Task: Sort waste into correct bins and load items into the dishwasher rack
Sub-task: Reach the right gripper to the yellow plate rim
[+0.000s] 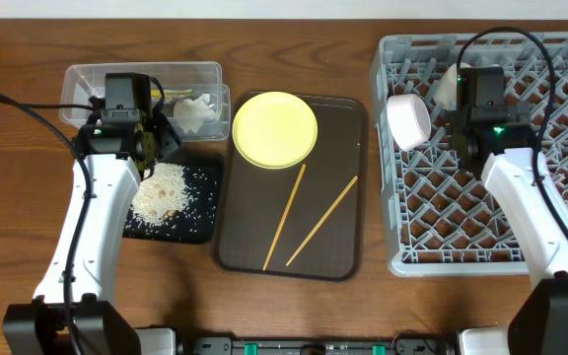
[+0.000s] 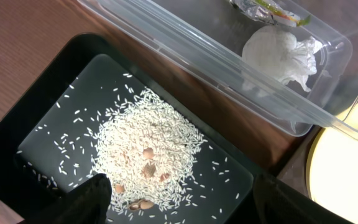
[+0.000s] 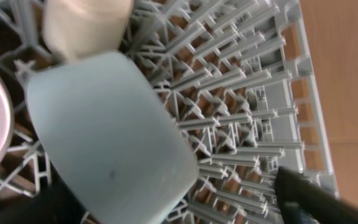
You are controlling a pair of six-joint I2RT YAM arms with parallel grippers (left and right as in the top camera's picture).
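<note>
We log: left jaws wide over rice (image 2: pixel 145 155) in black tray (image 2: pixel 8 140); right jaws wide astride light-blue bowl (image 3: pixel 104 143) in rack (image 3: pixel 260 93).

Two white robot arms
The long white left arm (image 1: pixel 92 227) and right arm (image 1: pixel 540 212) each have a black boxy wrist block (image 1: pixel 126 99), a tiny green light (image 1: pixel 499 129) and a thin black cable (image 1: pixel 521 39). The left gripper (image 2: pixel 182 196) and right gripper (image 3: pixel 160 193) are black.

No text, label, brand or number can be read. The print on the snack wrapper (image 2: pixel 271 9) in the clear tub (image 2: pixel 197 56) is too blurred.
</note>
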